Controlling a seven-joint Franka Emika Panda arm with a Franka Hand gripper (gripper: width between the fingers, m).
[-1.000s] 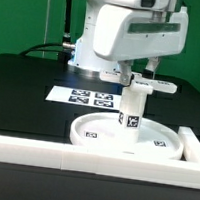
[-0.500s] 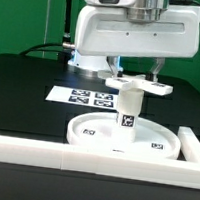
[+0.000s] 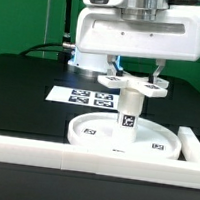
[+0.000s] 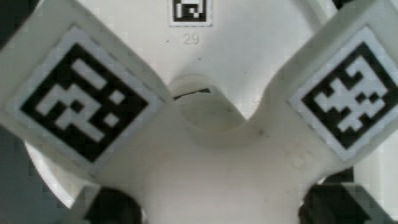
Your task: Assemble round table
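You see the white two-finger gripper (image 3: 136, 74) clasping a flat white cross-shaped plastic piece (image 3: 133, 86) atop the short thick white cylinder leg (image 3: 130, 118), which stands upright on the large rimmed white round disc (image 3: 92, 137).

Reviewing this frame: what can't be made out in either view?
Exterior view: whether the hand grips the cross-shaped piece; the piece's arms hide the fingertips.
Wrist view: leg and disc hidden under the cross-shaped piece, itself cut off by the edges.
Either view: how far the piece sits on the leg.
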